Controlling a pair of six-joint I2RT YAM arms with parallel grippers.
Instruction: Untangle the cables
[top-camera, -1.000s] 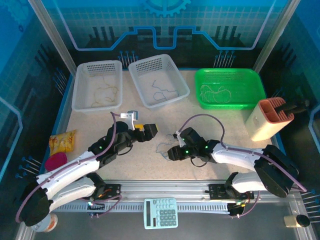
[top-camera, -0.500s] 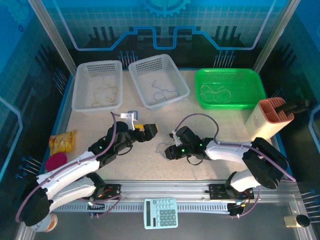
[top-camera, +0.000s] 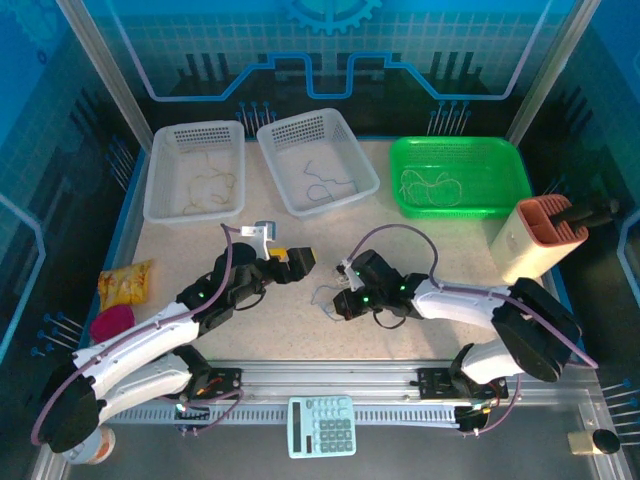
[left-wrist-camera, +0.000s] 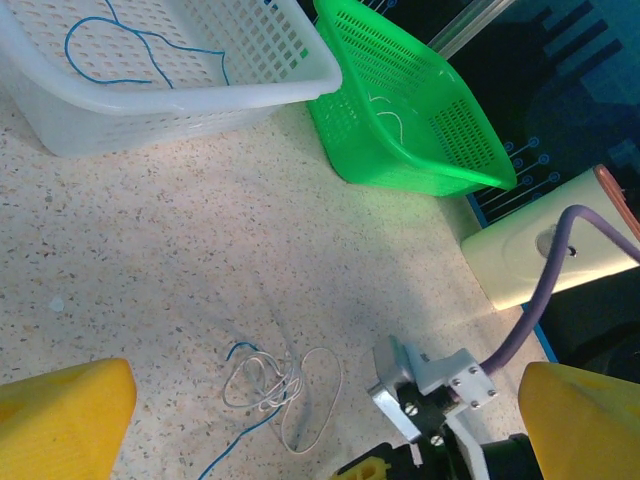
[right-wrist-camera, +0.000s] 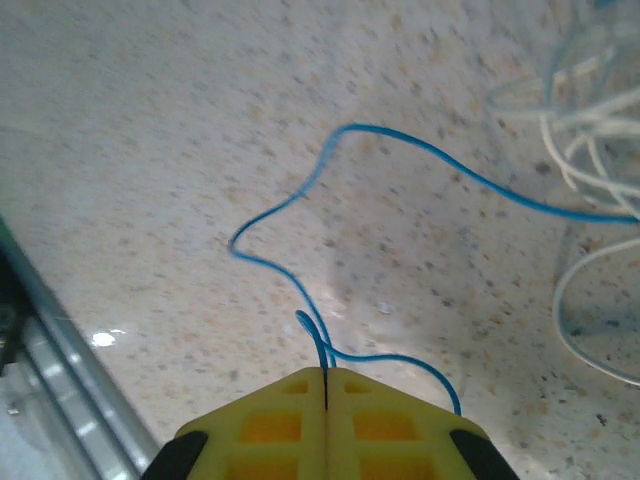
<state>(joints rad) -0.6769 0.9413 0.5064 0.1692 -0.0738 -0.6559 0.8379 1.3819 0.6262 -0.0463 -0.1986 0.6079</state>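
Blue cable (right-wrist-camera: 349, 127) curly, entangled with looped whitish cables (left-wrist-camera: 265, 380).

Right gripper (right-wrist-camera: 326, 375) is squeezed tight on the blue cable (right-wrist-camera: 400, 155), pinching it right at the tips. The rest of it snakes across the speckled table (right-wrist-camera: 150, 120) toward the white cables (right-wrist-camera: 590, 130), tangled at upper right.

white cables (right-wrist-camera: 596, 115) cropped at right edge, blue cable (right-wrist-camera: 233, 245) end hidden in right tool (right-wrist-camera: 326, 378)

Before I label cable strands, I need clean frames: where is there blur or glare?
Right wrist: blue cable sharp, white cables soft, small glare spot on the table. Left wrist: crisp tangle, near fingers blurred. Top external: blue-tinted, tangle tiny.
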